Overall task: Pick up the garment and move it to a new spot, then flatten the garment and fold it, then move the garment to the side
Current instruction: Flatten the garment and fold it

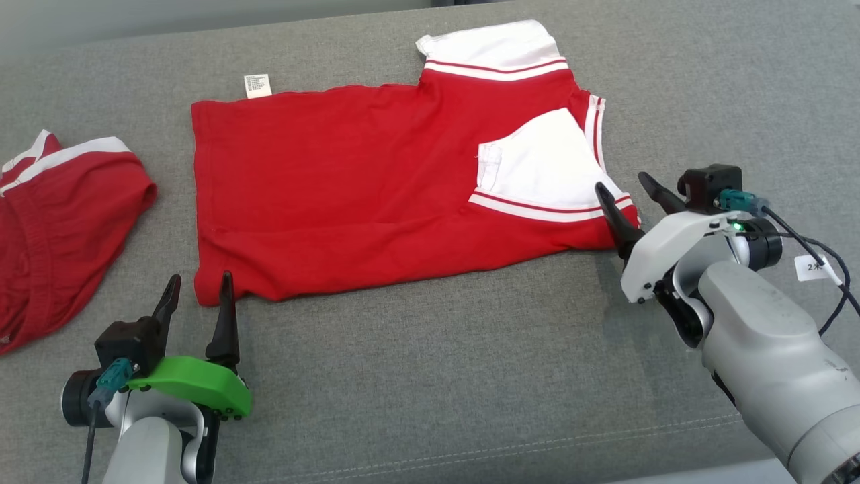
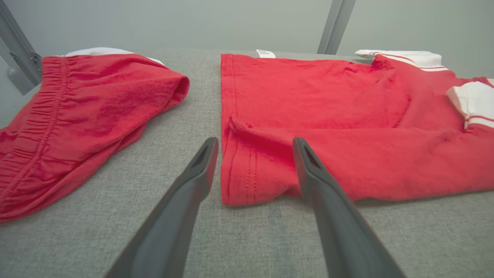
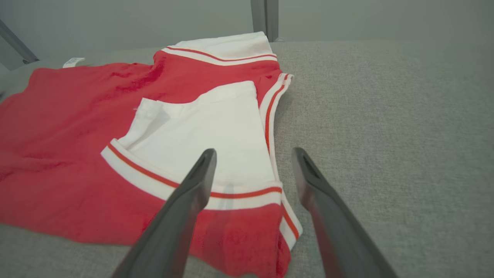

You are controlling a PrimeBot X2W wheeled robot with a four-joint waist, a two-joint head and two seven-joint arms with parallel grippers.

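– Red jersey shirt with white sleeves and striped trim (image 1: pixel 336 195): soft, light, limp, I'd judge. Where to take it?
– By the near corners. The left gripper (image 1: pixel 201 277) stands spread, pinching nothing, fingertips astride the hem corner just ahead; the right gripper (image 1: pixel 621 183), likewise spread and empty, straddles the striped sleeve-end corner.
– Touching the cloth?
– Hard to tell; perhaps grazing it.
– And beyond the fingers?
– It lies flat on the grey woven surface (image 1: pixel 437 349), near edge folded over, a white sleeve on top, a small white care label (image 1: pixel 257 85) at the far edge. Crumpled red shorts (image 1: pixel 60 228) lie apart, off the left gripper's left.
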